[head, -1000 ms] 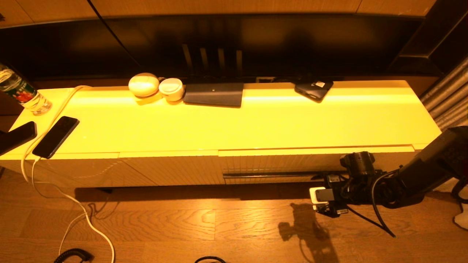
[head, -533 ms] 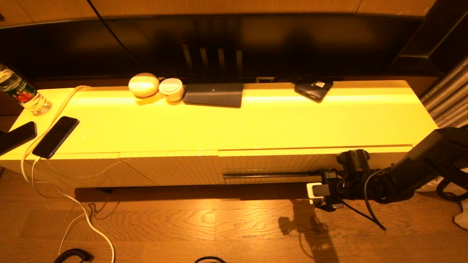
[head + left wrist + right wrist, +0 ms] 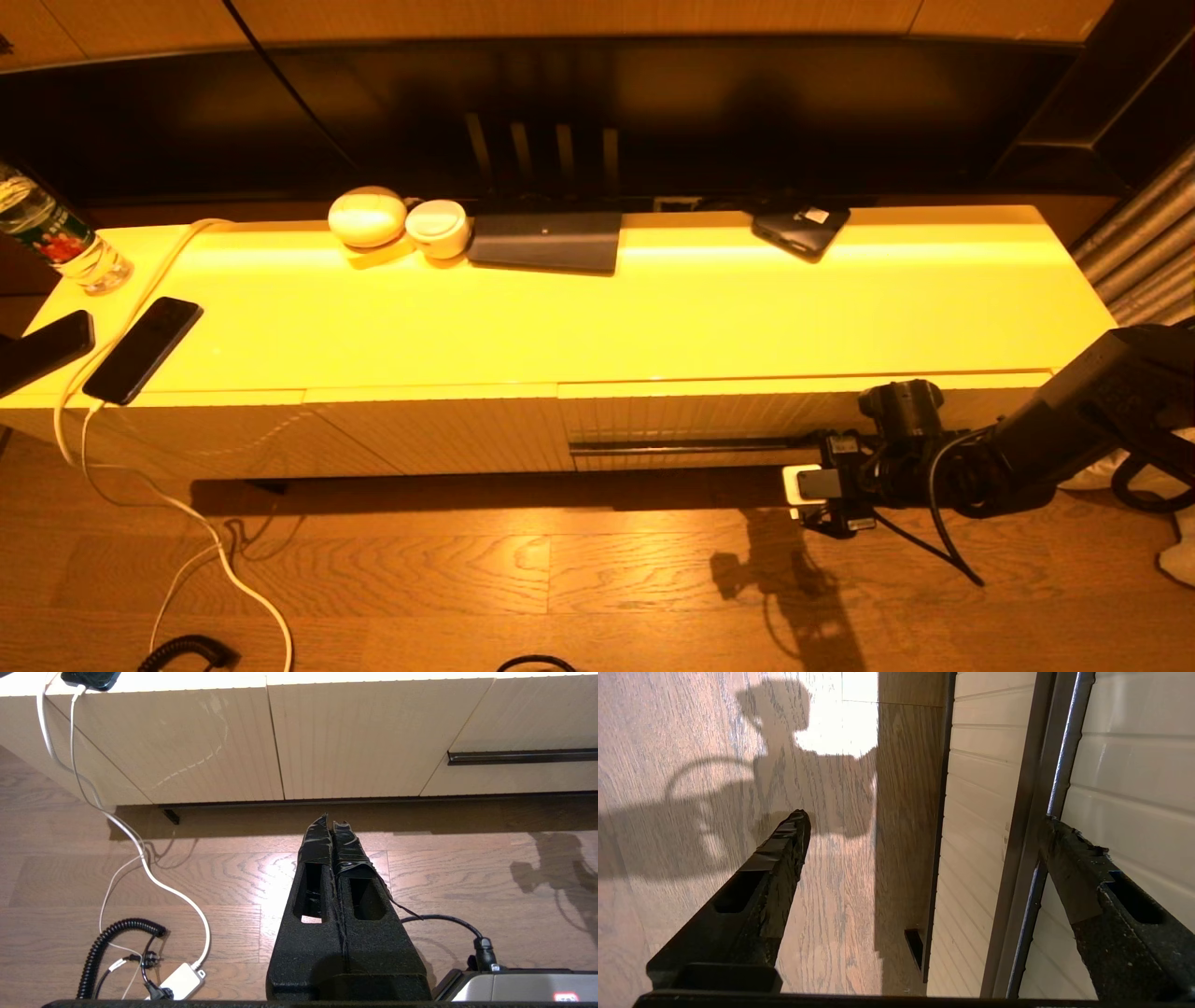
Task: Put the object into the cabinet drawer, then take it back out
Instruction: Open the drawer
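Wooden floor below; right gripper [image 3: 924, 821] fingers apparently straddle cabinet drawer [image 3: 1111, 760] handle.

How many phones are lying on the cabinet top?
1 clearly: a black phone near the left front edge, plugged into a white cable. A similar dark object at the far left edge is cut off.

The cabinet drawer [image 3: 719, 415] is sitting closed at lower centre-right of the head view, its cream, finely ribbed front lying flush, with a long dark handle strip [image 3: 686, 447] running along it.
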{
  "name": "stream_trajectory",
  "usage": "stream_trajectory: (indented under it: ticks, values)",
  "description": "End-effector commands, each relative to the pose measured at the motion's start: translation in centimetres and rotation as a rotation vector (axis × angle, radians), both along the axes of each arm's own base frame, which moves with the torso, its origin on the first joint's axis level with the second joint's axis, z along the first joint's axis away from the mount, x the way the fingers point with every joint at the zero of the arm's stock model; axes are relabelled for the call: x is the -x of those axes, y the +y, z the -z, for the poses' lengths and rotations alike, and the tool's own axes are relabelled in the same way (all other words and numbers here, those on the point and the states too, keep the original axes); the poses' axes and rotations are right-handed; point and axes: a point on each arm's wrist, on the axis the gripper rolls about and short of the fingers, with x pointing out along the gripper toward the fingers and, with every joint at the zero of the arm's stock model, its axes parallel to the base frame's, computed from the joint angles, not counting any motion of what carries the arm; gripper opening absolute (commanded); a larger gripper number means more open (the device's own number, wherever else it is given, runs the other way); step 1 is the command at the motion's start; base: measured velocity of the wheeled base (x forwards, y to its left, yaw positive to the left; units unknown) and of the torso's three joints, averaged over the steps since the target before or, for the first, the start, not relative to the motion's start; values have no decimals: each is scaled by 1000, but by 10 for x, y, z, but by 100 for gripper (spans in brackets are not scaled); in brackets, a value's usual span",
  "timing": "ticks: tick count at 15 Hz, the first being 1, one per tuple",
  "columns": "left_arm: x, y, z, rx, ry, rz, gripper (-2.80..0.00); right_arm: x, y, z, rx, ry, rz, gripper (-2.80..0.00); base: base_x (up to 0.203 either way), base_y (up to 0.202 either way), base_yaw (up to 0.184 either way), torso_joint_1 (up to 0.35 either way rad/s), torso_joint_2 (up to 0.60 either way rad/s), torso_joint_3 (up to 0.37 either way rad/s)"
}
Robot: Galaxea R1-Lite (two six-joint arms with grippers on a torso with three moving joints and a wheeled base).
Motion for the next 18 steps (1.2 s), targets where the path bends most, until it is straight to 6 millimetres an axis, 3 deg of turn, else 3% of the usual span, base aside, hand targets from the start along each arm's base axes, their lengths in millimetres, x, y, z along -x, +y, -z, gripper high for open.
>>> stream_trajectory:
  ticks: [1,6,13,18]
  values:
    - [0,0,1,0,3,0,-280,1,-1,-4,3,-14,-5,0,0,0,0,0,0,0]
    - [0,0,0,0,1,0,-280,15,-2,-15,2,-9,-9,0,0,0,0,0,0,0]
    - [0,0,0,0,1,0,-280,-7,-8,-5,0,-29,12,0,0,0,0,0,0,0]
    - [0,0,0,0,1,0,-280,-8,-10,6,5,-2,18,0,0,0,0,0,0,0]
